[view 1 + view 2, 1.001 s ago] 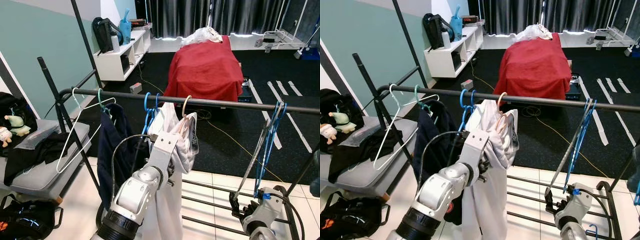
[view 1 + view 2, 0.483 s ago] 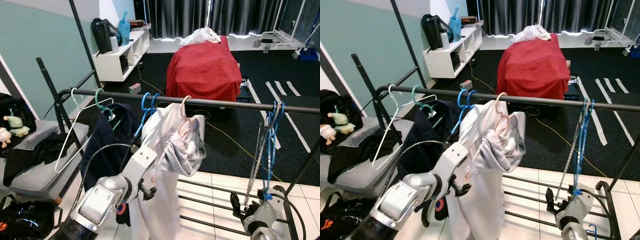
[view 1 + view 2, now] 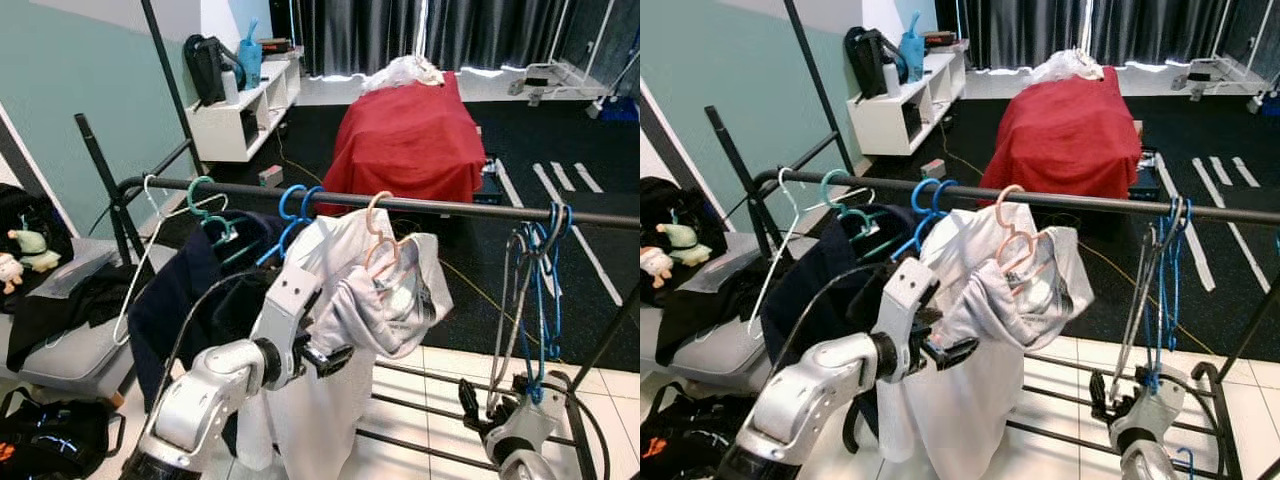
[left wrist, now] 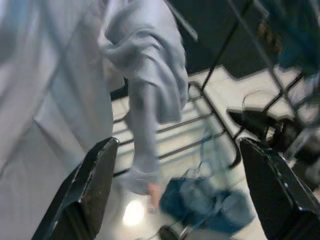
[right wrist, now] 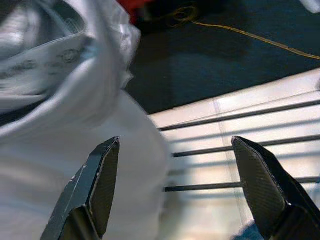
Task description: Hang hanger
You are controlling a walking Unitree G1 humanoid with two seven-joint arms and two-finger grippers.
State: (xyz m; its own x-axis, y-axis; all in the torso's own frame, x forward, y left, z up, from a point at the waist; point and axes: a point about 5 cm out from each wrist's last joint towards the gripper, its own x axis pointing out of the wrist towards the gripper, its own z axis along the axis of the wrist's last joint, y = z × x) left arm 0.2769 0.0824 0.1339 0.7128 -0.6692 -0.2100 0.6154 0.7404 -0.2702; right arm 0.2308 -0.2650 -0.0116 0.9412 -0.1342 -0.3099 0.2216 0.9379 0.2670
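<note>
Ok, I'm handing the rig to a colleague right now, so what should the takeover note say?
Left tool: open, holding nothing, beside the white garment below the rail.
Right tool: low at the rack's base, open and idle.
Pink hanger: hooked over the rail, carrying the white garment, between the blue hangers and the blue bunch further right.
Done: hanger appears hung and released.
Left: check that the garment hangs steady, then pull the left arm clear.

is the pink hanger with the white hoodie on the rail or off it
On the rail. The pink hanger's hook curls over the black rail, with the white hoodie draped from it. The left gripper, open, is beside the hoodie.
</note>
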